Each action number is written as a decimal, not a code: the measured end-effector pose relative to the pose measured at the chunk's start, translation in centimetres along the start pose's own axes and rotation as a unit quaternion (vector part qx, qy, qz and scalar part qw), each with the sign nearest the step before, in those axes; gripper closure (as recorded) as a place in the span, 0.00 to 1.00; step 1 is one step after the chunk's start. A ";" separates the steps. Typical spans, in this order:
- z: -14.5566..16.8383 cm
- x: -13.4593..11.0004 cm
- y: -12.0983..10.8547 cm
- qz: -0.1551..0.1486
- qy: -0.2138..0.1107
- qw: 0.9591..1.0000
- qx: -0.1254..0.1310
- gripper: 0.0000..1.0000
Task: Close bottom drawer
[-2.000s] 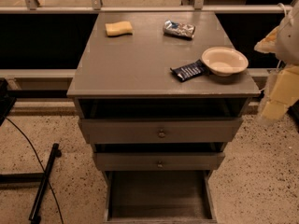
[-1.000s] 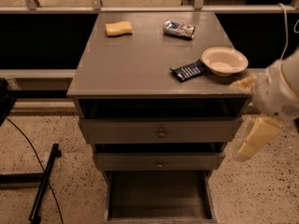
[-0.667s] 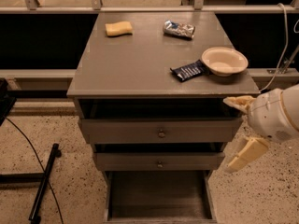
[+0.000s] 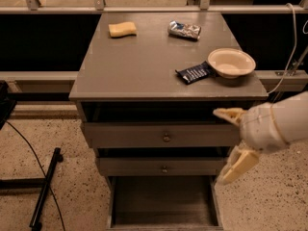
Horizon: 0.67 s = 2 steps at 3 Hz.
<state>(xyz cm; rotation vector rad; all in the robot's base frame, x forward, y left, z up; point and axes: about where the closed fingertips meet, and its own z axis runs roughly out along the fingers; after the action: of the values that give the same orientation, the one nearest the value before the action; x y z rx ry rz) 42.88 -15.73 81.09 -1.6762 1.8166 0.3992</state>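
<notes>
- Camera view: the bottom drawer [image 4: 163, 198] is seen pulled well out at the foot of the bench [image 4: 139, 76]. Its bare grey floor is exposed and its front edge is cut off by the lower border.
- It is judged to be a stiff wooden box, light while empty, that should slide straight back on its runners.
- No knob can be made out on it, so a flat push against the low front, near the middle, is judged better than a grasp.
- A push made off-centre could skew the box and make it bind.
- The hand [image 4: 218, 147] is held at the right, in front of the right ends of the two upper drawers. It is above the bottom drawer and not touching it. Its two fingers are spread wide and nothing is held.
- The closing is judged not yet begun: the hand would have to be lowered and brought round to the drawer's front before any push.
- The middle drawer [image 4: 144, 166] and top drawer [image 4: 134, 134], each with a small knob, are stacked just above and could be knocked on the way down.
- On the bench top are seen a bowl [image 4: 231, 62], a dark packet [image 4: 194, 73] against its left side, a foil bag [image 4: 185, 30] and a sponge [image 4: 121, 29], all well clear of the drawers.
- A cable [image 4: 29, 148] is trailed over the floor at the left.
</notes>
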 end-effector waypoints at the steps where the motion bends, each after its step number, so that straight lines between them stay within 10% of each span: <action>1: 5.7 1.0 1.8 -0.012 -0.072 0.997 -0.007 0.00; 2: 10.0 -0.4 3.3 -0.057 -0.145 0.988 -0.006 0.00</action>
<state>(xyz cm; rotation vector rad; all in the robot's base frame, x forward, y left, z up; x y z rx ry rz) 42.08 -8.86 73.11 -1.6260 1.5033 0.5726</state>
